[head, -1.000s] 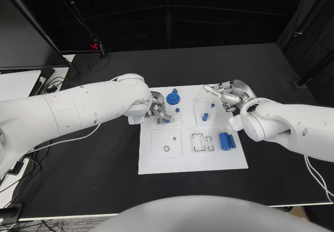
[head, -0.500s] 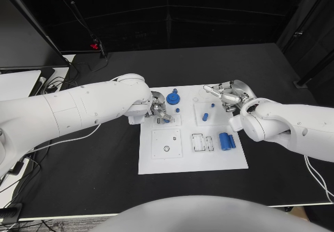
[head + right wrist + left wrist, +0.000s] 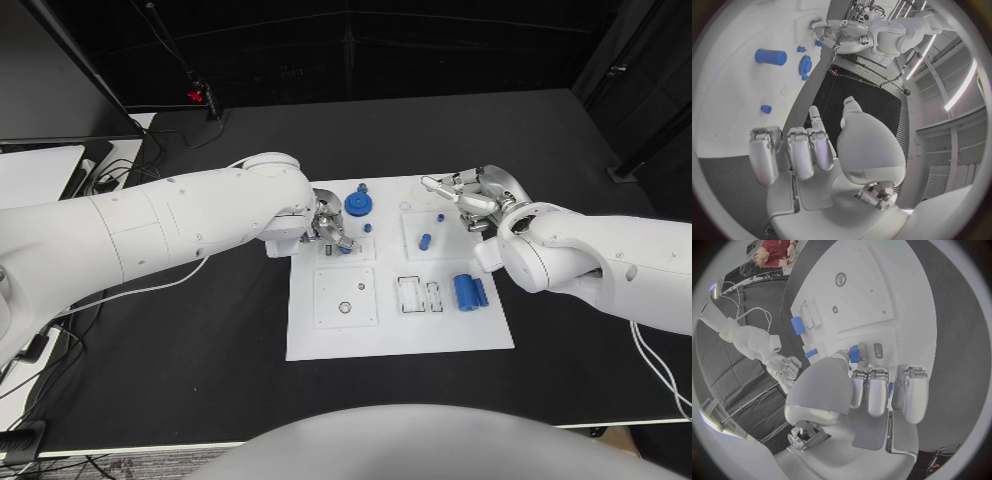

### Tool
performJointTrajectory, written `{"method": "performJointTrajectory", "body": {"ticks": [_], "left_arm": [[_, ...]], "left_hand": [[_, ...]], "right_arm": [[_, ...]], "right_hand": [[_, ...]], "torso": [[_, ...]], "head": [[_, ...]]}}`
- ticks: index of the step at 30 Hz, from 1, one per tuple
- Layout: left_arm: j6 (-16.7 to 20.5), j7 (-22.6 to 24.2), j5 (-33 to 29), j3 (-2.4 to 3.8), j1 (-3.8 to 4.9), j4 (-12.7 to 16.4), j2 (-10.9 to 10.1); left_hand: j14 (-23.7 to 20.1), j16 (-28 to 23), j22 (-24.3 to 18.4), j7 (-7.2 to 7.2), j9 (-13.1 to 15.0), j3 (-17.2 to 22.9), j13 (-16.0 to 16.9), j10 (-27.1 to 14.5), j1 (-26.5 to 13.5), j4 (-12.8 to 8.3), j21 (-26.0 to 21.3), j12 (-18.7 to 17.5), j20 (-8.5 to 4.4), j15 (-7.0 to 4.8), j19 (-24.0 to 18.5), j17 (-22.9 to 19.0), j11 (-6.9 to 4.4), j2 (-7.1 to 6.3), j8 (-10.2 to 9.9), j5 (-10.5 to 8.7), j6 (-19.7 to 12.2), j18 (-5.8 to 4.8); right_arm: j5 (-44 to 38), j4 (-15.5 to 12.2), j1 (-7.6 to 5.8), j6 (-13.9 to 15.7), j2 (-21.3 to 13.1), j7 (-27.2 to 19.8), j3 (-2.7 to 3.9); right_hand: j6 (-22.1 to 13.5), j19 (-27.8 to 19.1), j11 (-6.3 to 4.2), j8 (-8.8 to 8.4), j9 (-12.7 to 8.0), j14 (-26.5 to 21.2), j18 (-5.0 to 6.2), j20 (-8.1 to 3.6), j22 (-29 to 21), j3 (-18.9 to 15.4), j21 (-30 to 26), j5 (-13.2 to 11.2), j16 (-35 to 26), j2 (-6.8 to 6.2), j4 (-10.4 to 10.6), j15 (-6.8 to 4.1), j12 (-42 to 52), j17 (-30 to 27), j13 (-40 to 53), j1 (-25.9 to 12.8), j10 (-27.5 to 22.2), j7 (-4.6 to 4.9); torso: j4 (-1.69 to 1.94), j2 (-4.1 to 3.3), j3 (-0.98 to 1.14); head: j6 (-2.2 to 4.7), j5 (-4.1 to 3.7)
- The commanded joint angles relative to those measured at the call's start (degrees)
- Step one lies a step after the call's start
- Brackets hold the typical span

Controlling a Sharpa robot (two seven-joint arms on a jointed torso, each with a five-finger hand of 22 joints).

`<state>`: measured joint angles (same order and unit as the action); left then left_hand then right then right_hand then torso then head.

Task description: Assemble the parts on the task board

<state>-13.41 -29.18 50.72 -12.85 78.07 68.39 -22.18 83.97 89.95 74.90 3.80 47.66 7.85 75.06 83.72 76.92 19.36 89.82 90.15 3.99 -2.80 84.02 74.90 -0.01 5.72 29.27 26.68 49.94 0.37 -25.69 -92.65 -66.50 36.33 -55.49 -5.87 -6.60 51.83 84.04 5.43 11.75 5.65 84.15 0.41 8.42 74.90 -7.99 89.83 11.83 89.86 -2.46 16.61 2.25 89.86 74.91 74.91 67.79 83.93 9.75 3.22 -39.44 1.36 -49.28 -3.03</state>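
Near the frame centre, your left robot hand (image 3: 330,228) pinches a blue part (image 3: 854,353) over the board (image 3: 397,330); right robot hand (image 3: 472,203) is empty.

Left hand (image 3: 873,390): fingers curled over the task board (image 3: 873,295).
Blue part (image 3: 854,353): pinched at the fingertips, touching the board.
Blue block (image 3: 797,325): at the board's right side, toward the near edge.

You can't tell whether the left hand (image 3: 329,228) grips the small blue part (image 3: 854,353) at its fingertips — its own fingers cover the contact. The right hand (image 3: 473,203) is in plain view ahead of its white forearm — its fingers' lie is unreadable.
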Motion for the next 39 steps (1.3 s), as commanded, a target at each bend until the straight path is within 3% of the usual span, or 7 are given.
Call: {"method": "performJointTrajectory", "body": {"ticks": [1,6,11,23,30,39], "left_arm": [[-1.4,-2.0,1.5,-0.70,-0.99,-0.3,0.0],[-1.3,-2.1,1.5,-0.70,-0.99,-0.3,0.0],[-1.1,-2.2,1.6,-0.70,-0.99,-0.3,-0.1],[-1.2,-2.4,2.0,-0.70,-1.00,-0.2,-0.2],[-0.7,-2.4,3.1,-0.70,-1.01,0.0,-0.2],[0.4,-2.3,3.6,-0.70,-1.02,0.0,-0.4]], "left_hand": [[6.0,0.0,15.1,-0.23,-0.1,2.1,14.9,6.3,-1.3,-2.5,0.2,-0.2,0.01,0.02,6.0,15.1,0.09,0.60,-0.7,-0.74,-0.3,-0.37],[6.0,0.0,15.1,-0.40,-0.1,0.2,14.9,6.3,-5.0,-2.5,0.2,-0.2,0.13,0.10,6.0,15.1,0.03,-0.26,-1.0,-2.51,-0.2,-0.37],[6.0,0.0,15.1,-0.47,-0.1,-0.6,14.9,6.3,-5.8,-2.5,0.2,-0.2,0.13,0.08,6.0,15.1,-0.06,-0.82,-1.1,-3.29,-0.1,-0.37],[6.0,0.0,15.1,-0.56,0.0,-1.0,14.9,6.3,-6.1,-2.6,0.2,-0.2,0.12,0.06,6.0,15.1,-0.11,-1.21,-1.1,-3.61,-0.2,-0.37],[6.0,0.0,15.1,-0.51,-0.1,-2.6,14.9,6.3,-7.6,-2.5,0.2,-0.2,0.13,0.09,6.0,15.1,-0.12,-2.14,-1.3,-4.09,-0.1,-0.37],[6.0,0.0,15.1,-0.49,-0.1,-3.3,14.9,6.3,-8.7,-2.5,0.2,-0.2,0.14,0.11,6.0,15.1,-0.10,-2.10,-1.4,-4.12,-0.1,-0.37]], "right_arm": [[0.0,-0.1,-0.07,-0.4,0.0,-0.3,0.02],[0.0,-0.1,-0.07,-0.4,0.0,-0.3,0.02],[0.0,-0.1,-0.07,-0.4,0.0,-0.3,0.02],[0.0,0.0,-0.07,-0.4,0.1,-0.3,0.02],[0.0,-0.1,-0.07,-0.5,0.0,-0.3,0.02],[0.0,0.0,-0.07,-0.5,0.0,-0.2,0.02]], "right_hand": [[-0.4,5.9,0.27,0.18,0.1,5.9,-0.38,0.19,15.1,-0.2,0.1,0.2,0.1,0.08,0.0,0.10,0.1,15.1,15.1,-0.4,6.1,0.13],[-0.4,5.9,0.27,0.18,0.1,5.9,-0.38,0.19,15.1,-0.2,0.1,0.2,0.1,0.08,0.0,0.10,0.1,15.1,15.1,-0.4,6.1,0.13],[-0.4,5.9,0.27,0.18,0.1,5.9,-0.38,0.19,15.1,-0.2,0.1,0.2,0.1,0.08,0.0,0.10,0.1,15.1,15.1,-0.4,6.1,0.13],[-0.4,5.9,0.27,0.18,0.1,5.9,-0.38,0.19,15.1,-0.2,0.1,0.2,0.1,0.08,0.0,0.10,0.1,15.1,15.1,-0.4,6.1,0.13],[-0.4,5.9,0.27,0.18,0.1,5.9,-0.38,0.19,15.1,-0.2,0.1,0.2,0.1,0.08,0.0,0.10,0.1,15.1,15.1,-0.4,6.1,0.13],[-0.4,5.9,0.27,0.18,0.1,5.9,-0.38,0.19,15.1,-0.2,0.1,0.2,0.1,0.08,0.0,0.10,0.1,15.1,15.1,-0.4,6.1,0.13]], "torso": [[0.03,-0.01,-0.02],[0.05,-0.01,-0.01],[0.05,-0.01,-0.01],[0.01,0.01,-0.01],[0.04,-0.02,0.00],[0.02,-0.02,0.00]], "head": [[-0.01,0.00],[-0.04,-0.01],[-0.02,0.00],[-0.03,0.08],[0.04,0.00],[0.07,0.08]]}}
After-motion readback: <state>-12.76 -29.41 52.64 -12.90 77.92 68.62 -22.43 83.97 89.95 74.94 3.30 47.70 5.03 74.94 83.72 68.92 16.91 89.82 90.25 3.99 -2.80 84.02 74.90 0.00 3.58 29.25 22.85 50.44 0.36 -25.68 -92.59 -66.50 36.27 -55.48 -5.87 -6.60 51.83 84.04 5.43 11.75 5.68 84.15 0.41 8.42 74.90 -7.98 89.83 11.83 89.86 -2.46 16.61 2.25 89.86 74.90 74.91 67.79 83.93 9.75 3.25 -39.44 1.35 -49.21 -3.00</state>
